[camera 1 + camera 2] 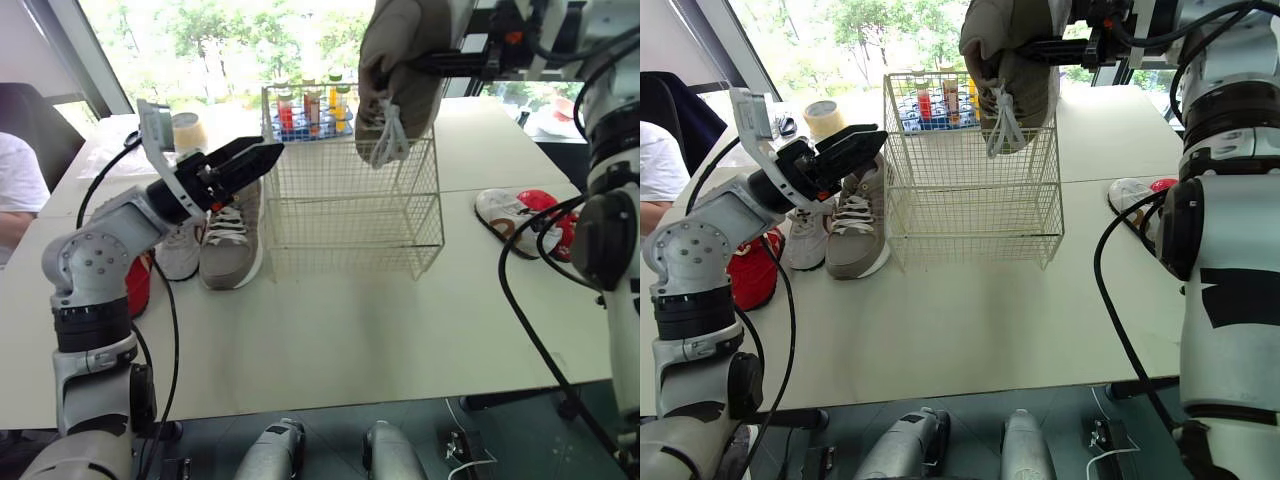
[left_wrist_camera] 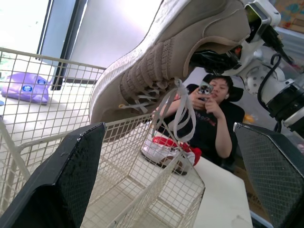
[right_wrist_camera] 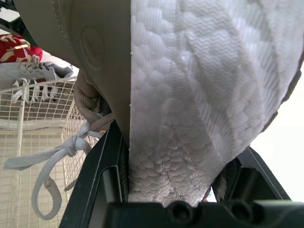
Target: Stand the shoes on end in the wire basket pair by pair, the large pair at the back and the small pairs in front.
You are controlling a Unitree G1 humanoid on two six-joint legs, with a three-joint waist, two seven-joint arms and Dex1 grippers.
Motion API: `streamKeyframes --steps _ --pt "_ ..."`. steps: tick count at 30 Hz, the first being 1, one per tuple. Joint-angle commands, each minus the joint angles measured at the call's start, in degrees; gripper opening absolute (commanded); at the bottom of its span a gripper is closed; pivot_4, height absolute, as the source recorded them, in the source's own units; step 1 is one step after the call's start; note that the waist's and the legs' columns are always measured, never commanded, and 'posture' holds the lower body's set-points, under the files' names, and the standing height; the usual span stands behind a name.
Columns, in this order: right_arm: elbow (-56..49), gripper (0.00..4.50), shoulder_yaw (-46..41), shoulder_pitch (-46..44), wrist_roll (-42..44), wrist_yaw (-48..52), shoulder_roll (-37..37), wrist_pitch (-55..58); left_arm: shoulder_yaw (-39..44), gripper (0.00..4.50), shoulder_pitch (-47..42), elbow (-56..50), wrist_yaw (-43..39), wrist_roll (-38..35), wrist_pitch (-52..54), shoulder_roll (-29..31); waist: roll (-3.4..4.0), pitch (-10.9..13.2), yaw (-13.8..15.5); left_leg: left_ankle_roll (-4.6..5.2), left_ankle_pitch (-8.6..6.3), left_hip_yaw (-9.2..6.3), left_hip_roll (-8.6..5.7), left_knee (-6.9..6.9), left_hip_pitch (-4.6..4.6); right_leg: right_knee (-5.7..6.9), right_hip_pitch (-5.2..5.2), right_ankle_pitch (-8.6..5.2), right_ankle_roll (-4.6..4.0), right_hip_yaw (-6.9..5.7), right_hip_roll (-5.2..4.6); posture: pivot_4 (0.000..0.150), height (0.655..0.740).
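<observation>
Now gripping 1 tan shoe (image 1: 395, 40) in the right pincer (image 3: 180, 142), fingers clamped against both sides of the white sole, toe down, laces dangling. Hanging over the wire basket (image 1: 350, 215) toward its 1 o'clock corner; hard to tell whether the toe dips below the rim. Hovering with the left pincer (image 1: 268, 157), fingers spread wide apart, beside the basket's 9 o'clock rim. Flat on the table (image 1: 350, 340) at 9 o'clock of the basket: the matching tan shoe (image 1: 232, 245), touching a small pale shoe (image 1: 180, 250), with 1 red shoe (image 1: 138, 285) further out. Lying at 3 o'clock, well apart from the basket: 1 white shoe (image 1: 505, 215) against another red shoe (image 1: 545, 205).
</observation>
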Motion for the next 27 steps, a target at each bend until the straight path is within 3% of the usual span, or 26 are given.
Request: streamKeyframes --steps 1,7,22,27 --pt "0.53 1.78 -0.70 0.65 -1.14 0.14 -0.35 0.69 1.15 4.47 0.05 -2.24 0.30 -0.70 -0.89 0.55 0.00 0.00 0.04 0.00 0.00 0.00 0.00 0.00 0.00 0.00 0.00 0.00 0.00 0.00 0.00 0.150 0.7400" --pt "0.02 4.48 -1.49 2.10 -1.59 0.06 -0.36 0.62 0.59 4.50 -0.80 -1.63 0.41 -0.44 -0.92 0.41 -0.01 -0.01 -0.40 -0.01 0.01 0.00 0.00 0.03 0.01 0.02 0.01 0.00 0.00 0.00 0.00 0.150 0.7400" --pt "-7.13 4.48 -7.18 3.43 2.48 -1.08 -2.94 5.04 -1.35 4.50 -2.51 0.35 -0.45 0.00 -0.85 -0.64 0.02 0.01 -1.76 -0.03 0.02 0.00 0.01 -0.05 -0.02 0.05 -0.07 0.00 0.00 0.01 0.01 0.150 0.7400" --pt "-23.18 4.48 -9.67 10.72 7.36 -4.04 -1.66 11.91 -1.07 4.50 -3.39 1.91 -0.65 1.77 -1.83 0.54 0.01 0.00 -1.63 -0.03 0.02 -0.01 0.01 -0.01 -0.02 0.05 -0.04 0.00 0.00 0.00 0.01 0.150 0.7400"
